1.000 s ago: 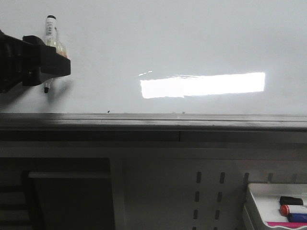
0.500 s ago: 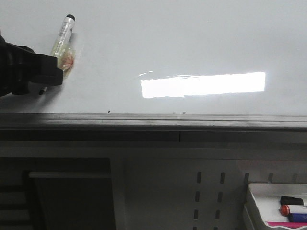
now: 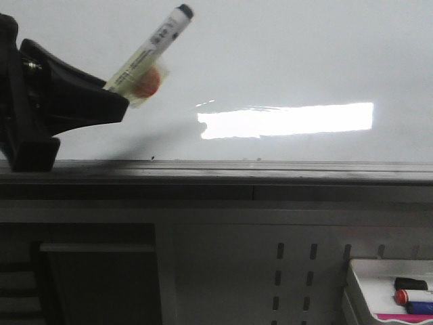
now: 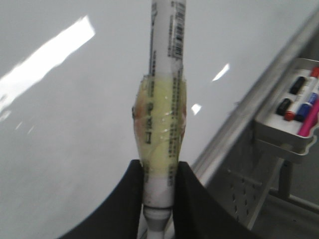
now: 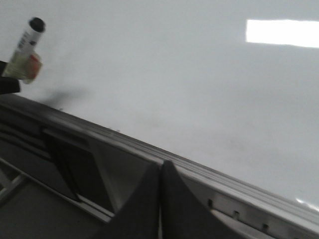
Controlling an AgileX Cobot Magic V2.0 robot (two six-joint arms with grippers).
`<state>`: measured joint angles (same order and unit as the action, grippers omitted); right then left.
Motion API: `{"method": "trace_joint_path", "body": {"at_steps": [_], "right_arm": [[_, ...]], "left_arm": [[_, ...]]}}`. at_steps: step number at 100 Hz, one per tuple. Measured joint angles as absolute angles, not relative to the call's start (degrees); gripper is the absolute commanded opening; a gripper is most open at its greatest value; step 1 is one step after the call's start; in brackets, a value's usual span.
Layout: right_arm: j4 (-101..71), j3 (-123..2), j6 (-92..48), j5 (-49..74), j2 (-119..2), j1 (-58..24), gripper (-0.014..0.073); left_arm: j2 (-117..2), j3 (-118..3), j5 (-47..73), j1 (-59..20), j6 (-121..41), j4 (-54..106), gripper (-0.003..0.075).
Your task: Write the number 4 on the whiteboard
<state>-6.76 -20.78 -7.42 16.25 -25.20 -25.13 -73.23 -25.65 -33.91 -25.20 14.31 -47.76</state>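
Over on the far left of the front view, the left gripper (image 3: 111,95) is clamped on a marker pen (image 3: 150,51), gripping it low on the barrel just below a lumpy wrap of yellowish tape with an orange blob under it; the wrist view shows both black fingers (image 4: 124,199) pinching the barrel from either side. The pen is tilted hard, its dark end pointing up and to the right, and I honestly can't tell whether that end is the cap or the nib, or whether the other end is touching the board at all. The whiteboard (image 3: 284,61) fills the whole upper part of the view and looks blank to me: no number 4 anywhere, just a big glare patch (image 3: 285,120) in the middle and a tiny black speck (image 3: 154,158) right by the dark rail (image 3: 216,172). So my read is the writing hasn't started. If I were doing this step, I'd square the pen up so the tip meets the board more head-on, press lightly, and put the slanted stroke first, then the crossbar, then the stem, starting high enough not to run into the rail. With a grip that low, the pen could pivot under pressure, so go easy. The right gripper (image 5: 160,199) has its fingers pressed together, nothing between them, moving outside the front view. Far right, a small tray (image 3: 362,284) holds spare markers (image 3: 414,296).
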Motion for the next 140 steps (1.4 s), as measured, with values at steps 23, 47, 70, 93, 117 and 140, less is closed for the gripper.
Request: {"method": "trace_joint_path", "body": {"at_steps": [23, 47, 70, 93, 117, 140], "right_arm": [[-6.6, -26.5, -8.0, 15.7, -37.4, -38.1, 0.0239], [-6.4, -34.0, -8.1, 14.3, -49.7, -47.7, 0.0377], [-6.2, -39.4, -8.1, 10.3, -58.6, -49.4, 0.0365], [-6.1, -41.8, -8.1, 9.6, -62.5, -49.4, 0.0192], [-6.7, -42.2, -8.1, 10.7, -62.7, -50.1, -0.0069], [-6.1, -42.2, -8.1, 11.4, -62.7, -49.9, -0.0069]], "left_arm": [[-73.0, -25.6, -40.3, -25.2, 14.3, -60.1, -0.0020], [-73.0, -25.6, -43.3, -25.2, 14.3, -66.5, -0.0020], [-72.9, -25.6, -46.4, -25.2, 14.3, -67.3, -0.0020], [-72.9, -25.6, -46.8, -25.2, 14.3, -67.4, -0.0020], [-72.9, -25.6, -46.6, -25.2, 13.4, -67.7, 0.0015], [-72.8, -25.6, -46.5, -25.2, 13.5, -63.5, 0.0375]]}}
